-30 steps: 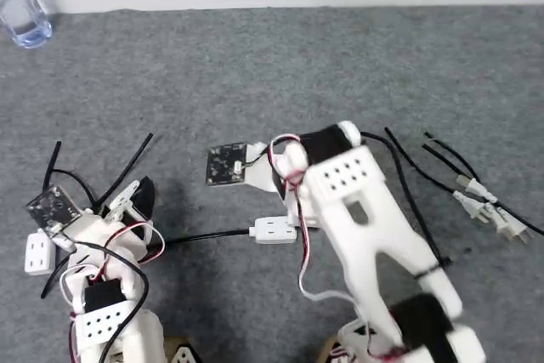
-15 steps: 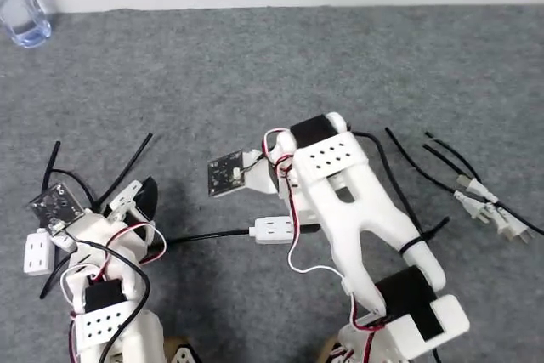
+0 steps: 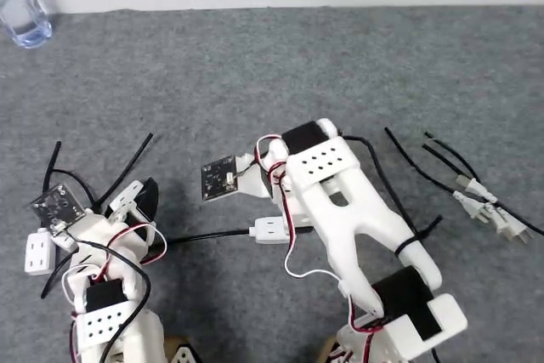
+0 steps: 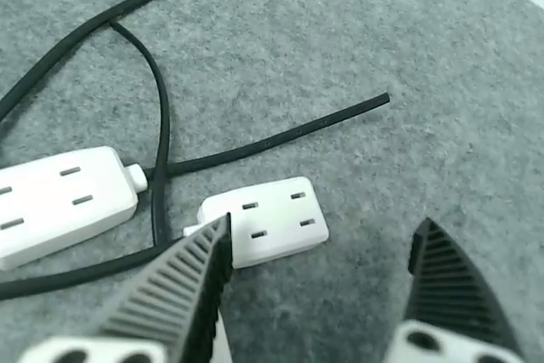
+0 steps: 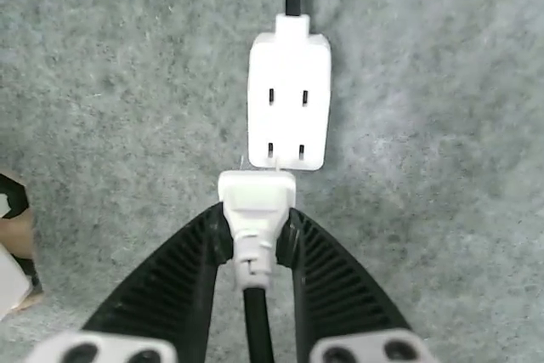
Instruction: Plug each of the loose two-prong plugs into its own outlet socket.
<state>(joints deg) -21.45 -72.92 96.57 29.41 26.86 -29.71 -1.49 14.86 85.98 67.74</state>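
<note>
R claw (image 5: pixel 255 225) gripping 2-prong plug (image 5: pixel 257 195), plug against outlet socket (image 5: pixel 288 112), L claw (image 4: pixel 323 234) wide open, empty

Readable text: none that I can make out.
Small board (image 3: pixel 218 179) just beyond the outlet socket (image 3: pixel 272 229): tiny marks on its dark face, too small to read.
Second small board (image 3: pixel 56 206), well apart from the outlet socket, on the other arm: pale specks, nothing legible.
</note>
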